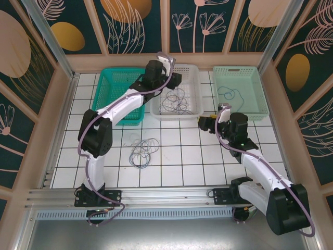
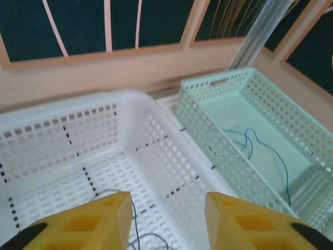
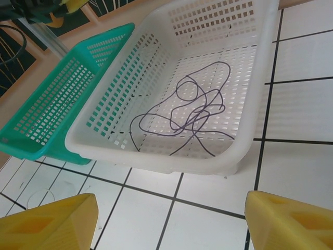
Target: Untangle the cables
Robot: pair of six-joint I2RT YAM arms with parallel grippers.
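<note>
Now left hand [image 2: 169, 200] hovers half-spread, empty, over white perforated plastic basket [image 2: 52, 130] holding loose greyish-purple cable [image 3: 192, 112]. Right hand [image 3: 169, 211] wide, empty. Tangle of thin dark wire loops [image 1: 143, 151] lies on tiled white surface [image 1: 182, 166], nearward of both hands, left arm's side.

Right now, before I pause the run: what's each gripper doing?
Left gripper: open, holding nothing, above the white basket.
Right gripper: open, holding nothing.
</note>
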